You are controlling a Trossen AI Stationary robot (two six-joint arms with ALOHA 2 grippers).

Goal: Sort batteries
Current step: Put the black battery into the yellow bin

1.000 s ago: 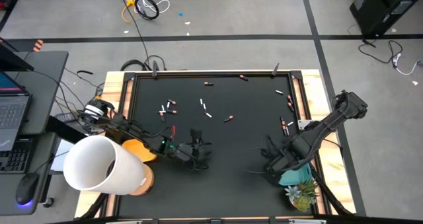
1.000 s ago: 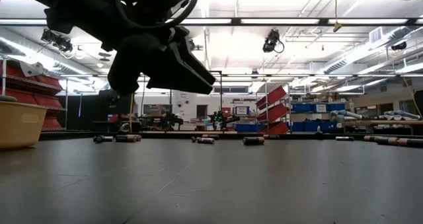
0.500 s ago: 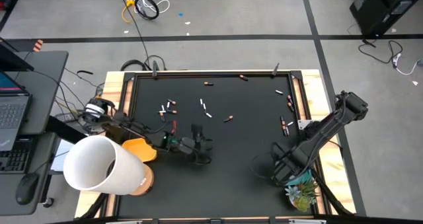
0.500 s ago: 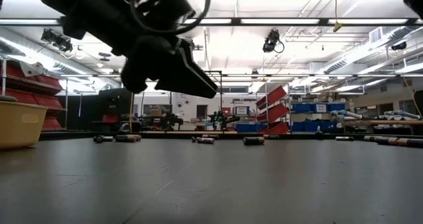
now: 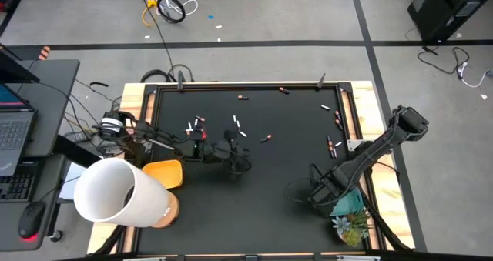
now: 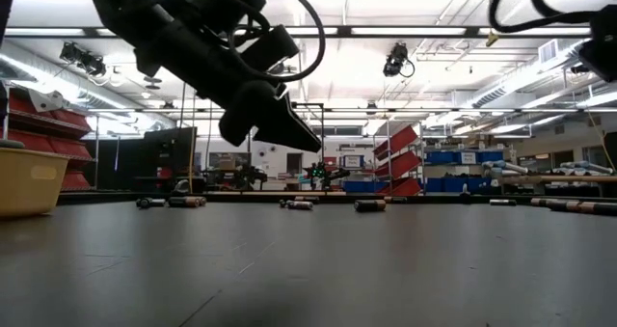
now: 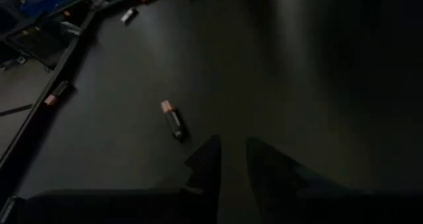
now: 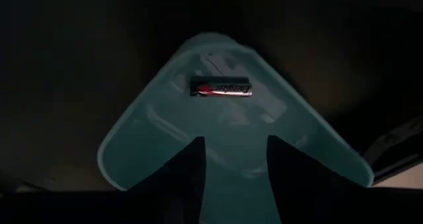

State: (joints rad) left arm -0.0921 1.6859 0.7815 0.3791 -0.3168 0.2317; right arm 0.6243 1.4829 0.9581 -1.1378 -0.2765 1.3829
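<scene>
Over the teal tray (image 8: 238, 151), the right gripper (image 8: 232, 159) is parted and empty above one battery (image 8: 221, 88). Left gripper (image 7: 231, 159), narrowly parted, hovers near a copper-tipped battery (image 7: 172, 119).

- Grey floor (image 5: 308, 22) crossed by dark tape lines (image 5: 362, 18); loose cables (image 5: 166, 7) coiled on it well beyond the table's far edge, far from both arms
- A dark desk (image 5: 46, 92) off to the left arm's outer side; a laptop (image 5: 15, 130) and a keyboard (image 5: 15, 185) on it; a mouse (image 5: 29, 222) just beside
- Dark equipment (image 5: 443, 7) on the floor past the right arm's far side; a white cable (image 5: 462, 68) near it
- Ceiling strip lights (image 6: 424, 30) run overhead, bright; a camera (image 6: 395, 59) hangs from the ceiling
- Shelving (image 6: 39, 120) along one side of the room; red angled bins (image 6: 403, 149) and blue bins (image 6: 453, 157) in the distance
</scene>
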